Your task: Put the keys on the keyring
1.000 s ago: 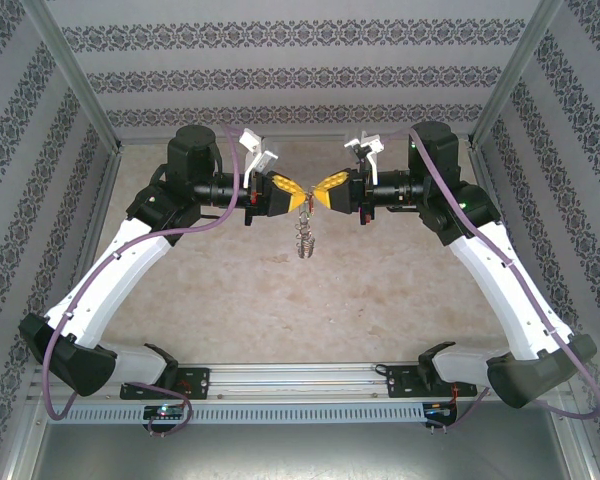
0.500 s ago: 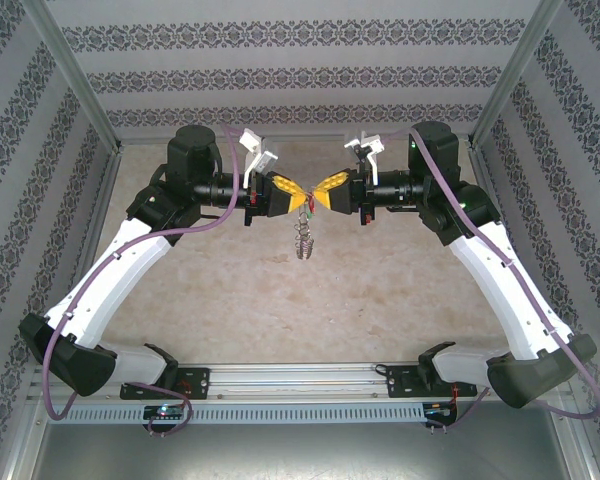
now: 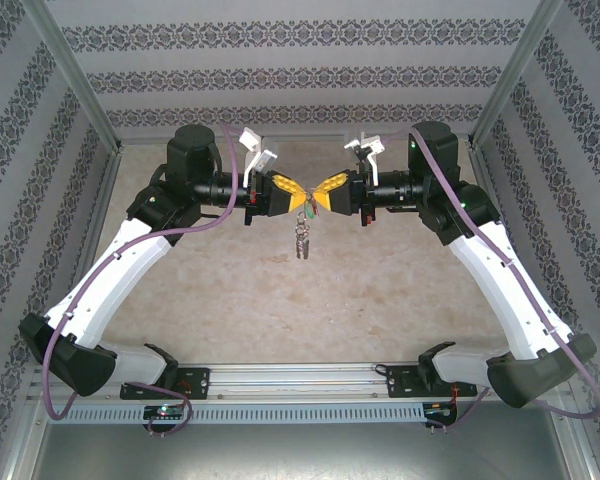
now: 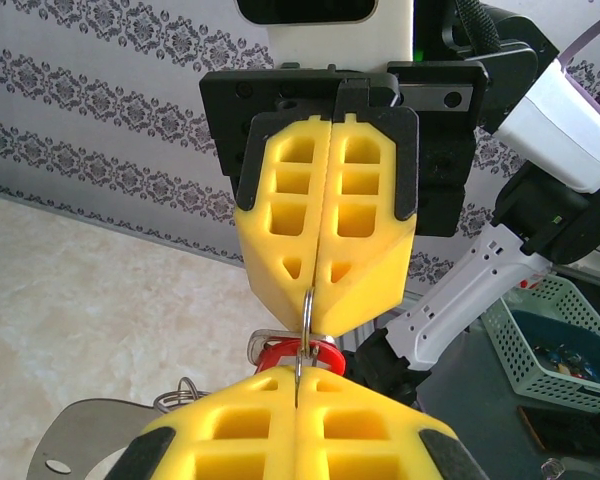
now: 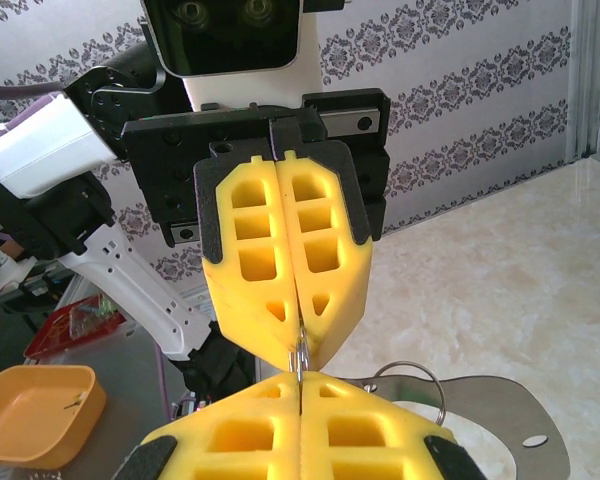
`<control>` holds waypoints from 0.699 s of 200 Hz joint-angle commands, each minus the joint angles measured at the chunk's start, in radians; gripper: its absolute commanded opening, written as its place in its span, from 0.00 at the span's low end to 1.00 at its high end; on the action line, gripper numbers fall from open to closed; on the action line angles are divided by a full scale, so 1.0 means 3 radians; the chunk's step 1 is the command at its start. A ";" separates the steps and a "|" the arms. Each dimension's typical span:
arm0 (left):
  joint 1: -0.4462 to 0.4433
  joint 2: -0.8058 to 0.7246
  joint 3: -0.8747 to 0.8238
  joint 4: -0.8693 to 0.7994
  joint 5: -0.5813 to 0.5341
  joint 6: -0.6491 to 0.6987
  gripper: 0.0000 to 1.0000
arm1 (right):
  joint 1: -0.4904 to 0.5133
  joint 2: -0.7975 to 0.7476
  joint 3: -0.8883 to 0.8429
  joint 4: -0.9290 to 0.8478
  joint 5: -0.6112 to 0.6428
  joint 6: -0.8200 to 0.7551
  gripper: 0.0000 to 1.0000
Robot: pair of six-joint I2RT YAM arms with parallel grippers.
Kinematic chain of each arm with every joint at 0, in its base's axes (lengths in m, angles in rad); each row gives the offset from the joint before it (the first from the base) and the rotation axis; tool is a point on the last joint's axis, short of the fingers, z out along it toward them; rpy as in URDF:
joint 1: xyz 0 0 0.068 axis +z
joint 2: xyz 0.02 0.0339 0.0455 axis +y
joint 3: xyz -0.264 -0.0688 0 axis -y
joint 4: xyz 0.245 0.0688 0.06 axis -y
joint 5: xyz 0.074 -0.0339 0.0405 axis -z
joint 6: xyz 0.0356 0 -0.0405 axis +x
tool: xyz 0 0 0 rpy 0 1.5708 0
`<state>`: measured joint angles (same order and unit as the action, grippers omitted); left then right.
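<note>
Your L claw [image 3: 302,202] & R claw [image 3: 318,199] meet tip-to-tip, both pinched shut on a thin silver metal ring [image 4: 302,345]; small oblong red plastic tag [image 4: 275,355] just behind.

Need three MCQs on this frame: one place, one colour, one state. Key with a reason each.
1. Where is the keyring? A flat on the table; B hanging under the meeting jaws; C in a basket.
2. The tag by the jaws is: A green; B blue; C red.
3. Jaws of the left gripper and right gripper: A both shut; B both open; C left open only.
Key: 1 B, it dangles below the tips in the top view. 2 C, red shows in the left wrist view. 3 A, no gap in either pair, with a thin ring nipped at the tips.
</note>
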<state>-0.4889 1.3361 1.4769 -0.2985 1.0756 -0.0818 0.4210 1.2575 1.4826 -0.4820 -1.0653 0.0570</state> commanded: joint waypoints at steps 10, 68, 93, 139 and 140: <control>0.0027 -0.0019 -0.0007 0.0367 0.0045 -0.0063 0.00 | 0.0030 0.0038 -0.0003 -0.0063 -0.0247 -0.0007 0.00; 0.0026 0.0000 0.0006 0.0357 0.0059 -0.0064 0.00 | 0.0054 0.0086 0.0094 -0.0147 -0.0258 -0.0083 0.00; 0.0027 0.0002 0.0007 0.0348 0.0061 -0.0060 0.00 | 0.0069 0.0086 0.0105 -0.0147 -0.0255 -0.0092 0.00; 0.0027 0.0009 0.0008 0.0334 0.0058 -0.0062 0.00 | 0.0091 0.0093 0.0151 -0.0147 -0.0248 -0.0112 0.00; 0.0028 0.0007 0.0010 0.0332 0.0059 -0.0061 0.00 | 0.0090 0.0093 0.0153 -0.0147 -0.0248 -0.0110 0.00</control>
<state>-0.4839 1.3365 1.4750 -0.2977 1.0893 -0.0879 0.4217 1.2747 1.4967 -0.5076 -1.0870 0.0486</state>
